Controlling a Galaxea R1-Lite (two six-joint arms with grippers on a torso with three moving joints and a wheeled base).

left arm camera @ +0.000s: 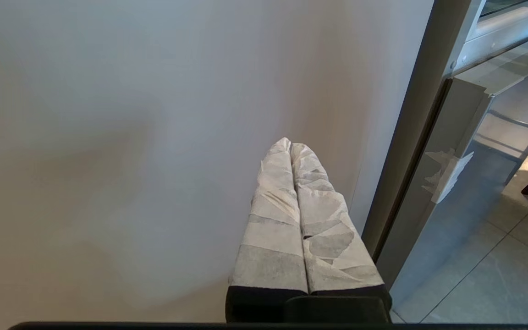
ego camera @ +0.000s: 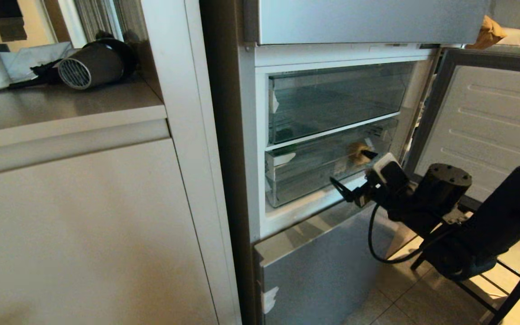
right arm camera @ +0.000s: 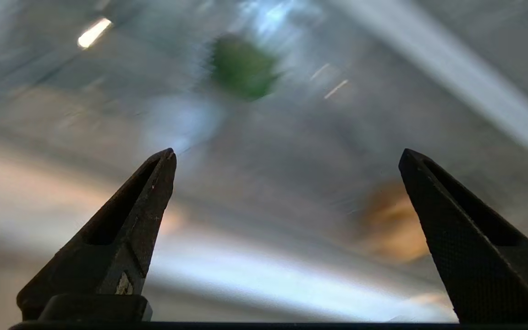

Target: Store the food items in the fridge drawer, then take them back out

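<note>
Your right gripper [ego camera: 355, 174] is hanging closest, fingers spread wide and empty, just in front of the lower fridge drawer [ego camera: 314, 169]. Behind its clear front the potato-like lump [ego camera: 357, 152] and the green pepper [right arm camera: 242, 68] are sitting. Your left gripper [left arm camera: 291, 145] is resting with fingers together beside the beige cabinet door [left arm camera: 131, 137].

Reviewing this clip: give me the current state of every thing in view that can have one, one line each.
Fridge door: swung open.
Fridge drawer: pushed in, holding both food items.
Upper drawer: pushed in.
Potato-like lump: inside the fridge drawer.
Green bell pepper: behind the clear drawer front, blurred.
Right gripper: open, empty, at the drawer front.
Left gripper: shut, empty, parked by the cabinet panel.
</note>
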